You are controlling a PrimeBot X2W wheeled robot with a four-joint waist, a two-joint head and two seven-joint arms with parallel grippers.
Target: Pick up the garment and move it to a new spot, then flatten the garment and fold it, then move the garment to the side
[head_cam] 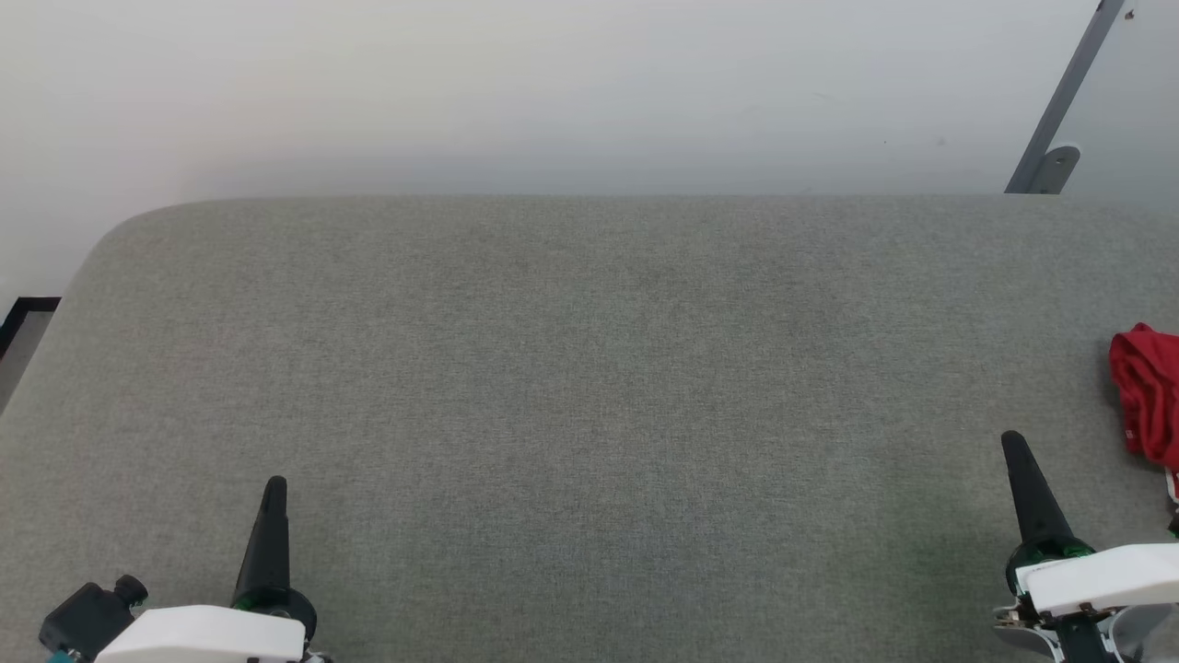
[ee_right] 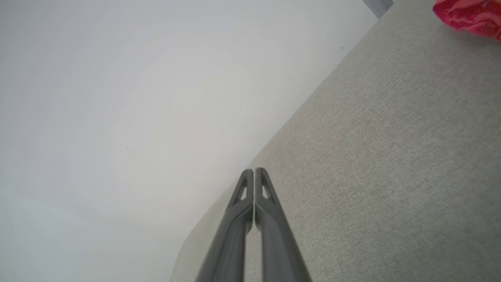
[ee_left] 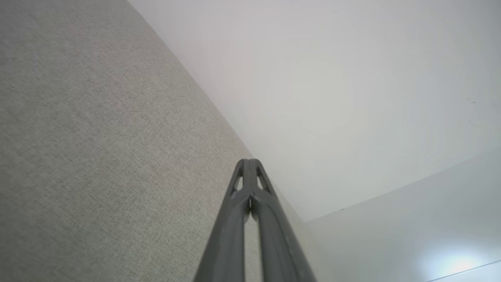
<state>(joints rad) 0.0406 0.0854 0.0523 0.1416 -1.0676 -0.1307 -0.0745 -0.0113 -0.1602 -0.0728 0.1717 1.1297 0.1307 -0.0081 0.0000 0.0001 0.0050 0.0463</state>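
Observation:
The garment [head_cam: 1147, 391] lies bunched at the far right edge of the head view, red with a bit of white trim, mostly cut off by the frame; a corner of the garment [ee_right: 469, 15] also shows at the top right of the right wrist view. My right gripper [head_cam: 1012, 444] is shut, empty, a short way left of and below the garment, apart from it. In the right wrist view the right gripper [ee_right: 254, 170] has its tips pressed together. My left gripper [head_cam: 274, 486] is at the lower left, shut and empty, and in the left wrist view the left gripper [ee_left: 248, 161] also has its tips together.
A wide grey fabric-covered table [head_cam: 589, 368] spans the view, with a rounded far-left corner. A pale wall rises behind it. A grey metal bracket [head_cam: 1050, 157] slants at the top right behind the far edge.

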